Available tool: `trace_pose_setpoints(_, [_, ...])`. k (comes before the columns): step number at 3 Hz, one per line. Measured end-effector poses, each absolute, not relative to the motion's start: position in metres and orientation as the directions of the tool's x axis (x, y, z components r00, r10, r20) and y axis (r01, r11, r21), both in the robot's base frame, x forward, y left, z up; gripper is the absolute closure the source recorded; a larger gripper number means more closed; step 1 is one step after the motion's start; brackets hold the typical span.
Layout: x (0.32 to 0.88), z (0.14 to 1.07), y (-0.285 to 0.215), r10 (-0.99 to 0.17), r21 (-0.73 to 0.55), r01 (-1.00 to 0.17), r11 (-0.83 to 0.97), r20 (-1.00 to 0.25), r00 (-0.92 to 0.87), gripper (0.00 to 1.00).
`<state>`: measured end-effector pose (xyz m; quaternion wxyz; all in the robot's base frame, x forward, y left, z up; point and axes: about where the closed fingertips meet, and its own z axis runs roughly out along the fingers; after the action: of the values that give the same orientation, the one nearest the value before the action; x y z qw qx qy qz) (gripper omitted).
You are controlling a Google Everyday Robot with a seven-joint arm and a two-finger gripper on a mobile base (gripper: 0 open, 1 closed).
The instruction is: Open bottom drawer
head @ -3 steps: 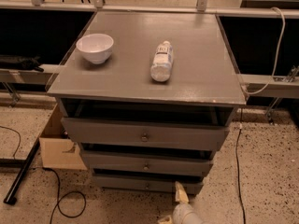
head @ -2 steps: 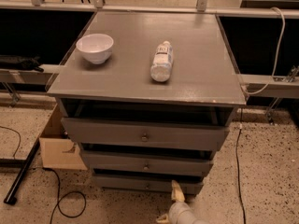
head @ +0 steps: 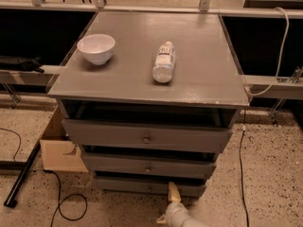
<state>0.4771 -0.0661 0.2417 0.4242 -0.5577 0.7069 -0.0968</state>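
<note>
The bottom drawer [head: 128, 184] is the lowest of three grey drawers in the grey cabinet [head: 151, 74], with a small round knob [head: 149, 189] at its centre. Its front sticks out only a little, less than the two drawers above. My pale gripper [head: 173, 193] rises from the bottom edge of the camera view. It is right up against the drawer front, a little to the right of the knob. The arm behind it is cut off by the frame.
A white bowl [head: 96, 48] and a plastic bottle [head: 164, 62] lying on its side rest on the cabinet top. A cardboard box [head: 59, 150], a black pole [head: 21, 176] and cables [head: 71, 207] sit on the speckled floor at left. Another cable [head: 242, 169] runs down the right.
My gripper has shifted slightly left along the bottom drawer's front, closer to the knob. The drawers, bowl and bottle have not moved.
</note>
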Motion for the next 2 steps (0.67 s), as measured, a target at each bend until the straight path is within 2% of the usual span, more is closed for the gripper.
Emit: trace_pose_setpoints(2, [0.4948,0.2168,-0.0586,-0.899,-0.612,-0.722,0.323,-0.436,-0.033,0.0])
